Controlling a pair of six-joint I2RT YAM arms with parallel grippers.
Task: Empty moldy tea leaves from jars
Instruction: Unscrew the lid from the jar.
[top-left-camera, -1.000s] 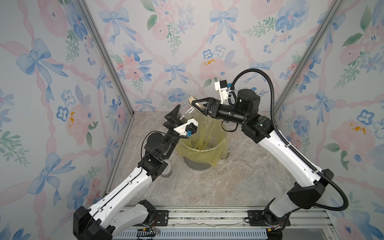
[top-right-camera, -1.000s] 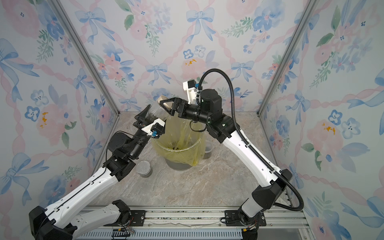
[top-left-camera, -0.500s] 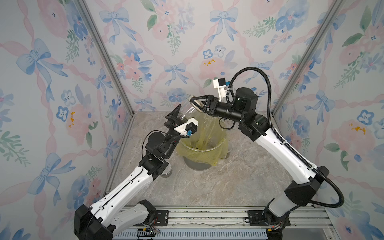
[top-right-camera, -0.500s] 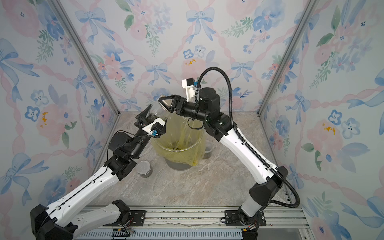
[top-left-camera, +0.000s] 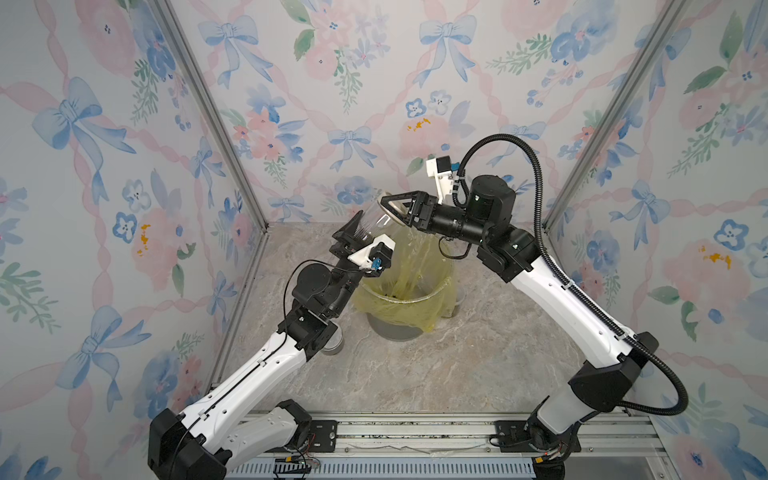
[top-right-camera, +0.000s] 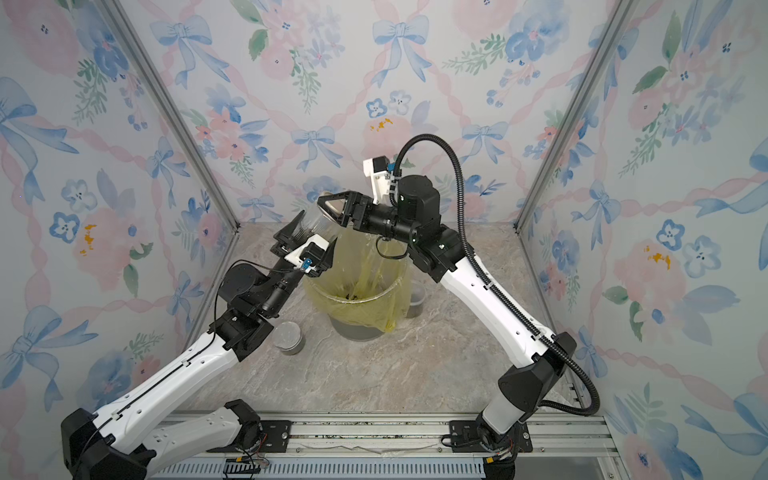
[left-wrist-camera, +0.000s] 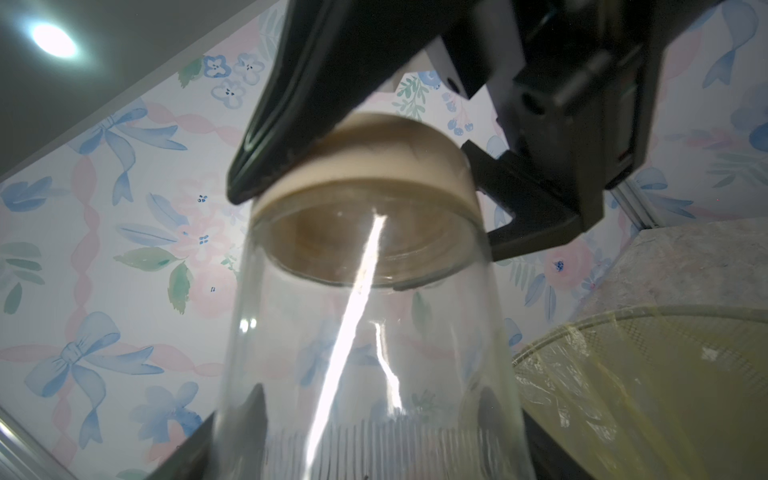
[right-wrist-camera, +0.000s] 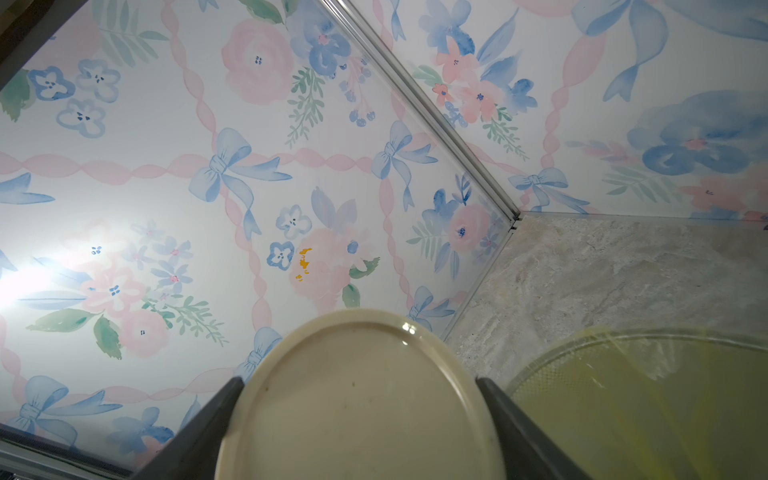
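Right gripper (top-left-camera: 389, 208) clamped on tan lid (right-wrist-camera: 361, 407), one finger on each side of rim. Lid sits on mouth of clear jar (left-wrist-camera: 365, 353). Left gripper (top-right-camera: 312, 237) closed around jar's ribbed base, holding it tilted above bin (top-right-camera: 357, 328), over its left-rear edge.

Held jar's contents not visible. Moldy tea leaves (top-right-camera: 352, 296) lie as dark bits at bin bottom. Two other jars flank bin: one left (top-right-camera: 287, 336), one right (top-right-camera: 417, 296).

Step, likely: lid removal. Next move calls for pulling or twisting lid free against firm left hold, then tipping mouth over bin.
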